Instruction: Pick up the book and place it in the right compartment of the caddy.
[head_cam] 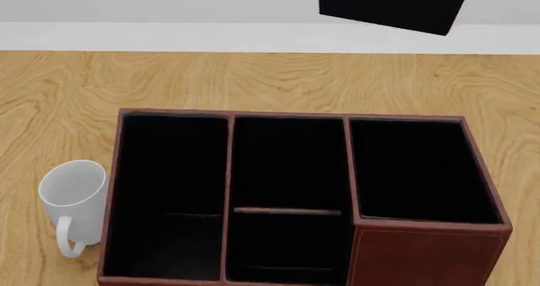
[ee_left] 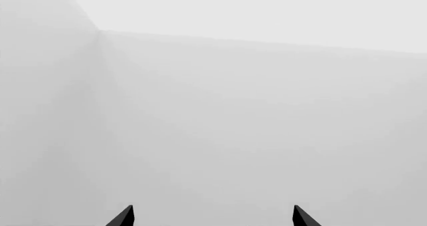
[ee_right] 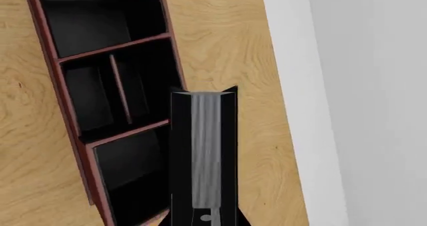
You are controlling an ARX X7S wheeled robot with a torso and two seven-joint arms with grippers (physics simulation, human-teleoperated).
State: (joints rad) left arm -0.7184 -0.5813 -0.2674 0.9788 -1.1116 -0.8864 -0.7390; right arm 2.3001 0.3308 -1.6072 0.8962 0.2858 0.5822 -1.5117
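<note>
Because the book (ee_right: 203, 156) has to go down into the caddy (head_cam: 426, 257), the right end effector (ee_right: 203, 213) holds it up in the air, high over the table (head_cam: 279, 80). In the right wrist view the book sits between the two sides of the end effector, pinched by its covers, with the white page edges facing the camera. I think it is held thin-side down like this so it can slip into a box from above.

In the head view the book shows as a black block past the far side of the caddy, up above its back wall and a bit tilted. It is not over the right compartment (head_cam: 418, 172) yet. That compartment has nothing in it that I can see, so there is room for the book. The next move, I think, is to bring the book toward the near side of the caddy until it hangs over that compartment, and then lower it. The tall walls could bump the book if it comes in crooked.

A white mug (head_cam: 74, 194) stands upright just beside the caddy's left wall, away from the book's path.

The left end effector (ee_left: 213, 217) points at a plain grey wall. Its two tips are spread apart and hold nothing.
</note>
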